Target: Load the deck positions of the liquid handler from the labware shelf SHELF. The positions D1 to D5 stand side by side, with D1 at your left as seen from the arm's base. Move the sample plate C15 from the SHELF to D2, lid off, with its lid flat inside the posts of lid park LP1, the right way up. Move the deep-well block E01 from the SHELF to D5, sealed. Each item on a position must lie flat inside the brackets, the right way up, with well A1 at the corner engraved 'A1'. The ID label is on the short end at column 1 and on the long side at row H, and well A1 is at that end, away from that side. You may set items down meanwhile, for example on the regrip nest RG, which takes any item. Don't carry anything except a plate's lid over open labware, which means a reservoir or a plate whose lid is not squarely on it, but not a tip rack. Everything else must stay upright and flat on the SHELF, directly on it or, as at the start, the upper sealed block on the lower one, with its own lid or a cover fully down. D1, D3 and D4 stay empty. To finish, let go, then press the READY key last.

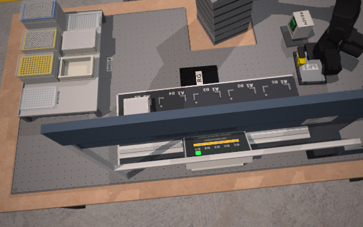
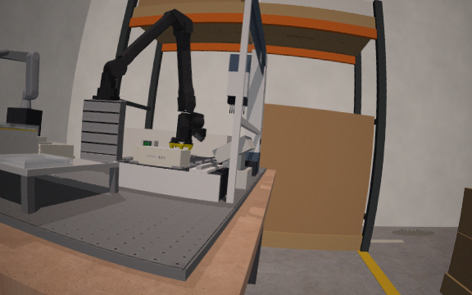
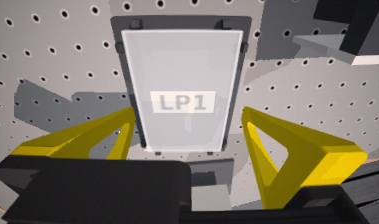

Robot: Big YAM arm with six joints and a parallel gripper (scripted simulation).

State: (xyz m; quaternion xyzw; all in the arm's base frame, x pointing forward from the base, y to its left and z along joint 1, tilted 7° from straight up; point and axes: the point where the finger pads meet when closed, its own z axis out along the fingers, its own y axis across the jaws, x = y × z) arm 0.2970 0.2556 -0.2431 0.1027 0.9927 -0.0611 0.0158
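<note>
My gripper (image 1: 307, 61) hangs just above lid park LP1 at the right end of the deck and is open and empty. In the wrist view its yellow fingers stand wide on either side of a clear plate lid (image 3: 182, 90). The lid lies flat inside the LP1 posts, and the LP1 label shows through it. The lid also shows in the overhead view (image 1: 311, 70). A white sealed deep-well block (image 1: 136, 106) sits in position D5 at the left end of the deck. D2 (image 1: 241, 91) is empty. A clear well plate (image 1: 38, 98) lies at the near end of the shelf; I cannot read its label.
The shelf also holds tip racks (image 1: 38, 39), a second plate (image 1: 84, 21), a sealed block (image 1: 80, 41) and an open reservoir (image 1: 77, 67). The RG nest (image 1: 198, 77) lies behind the deck. The READY key (image 1: 301, 22) stands beyond LP1. A blue gantry beam (image 1: 200, 116) spans the front.
</note>
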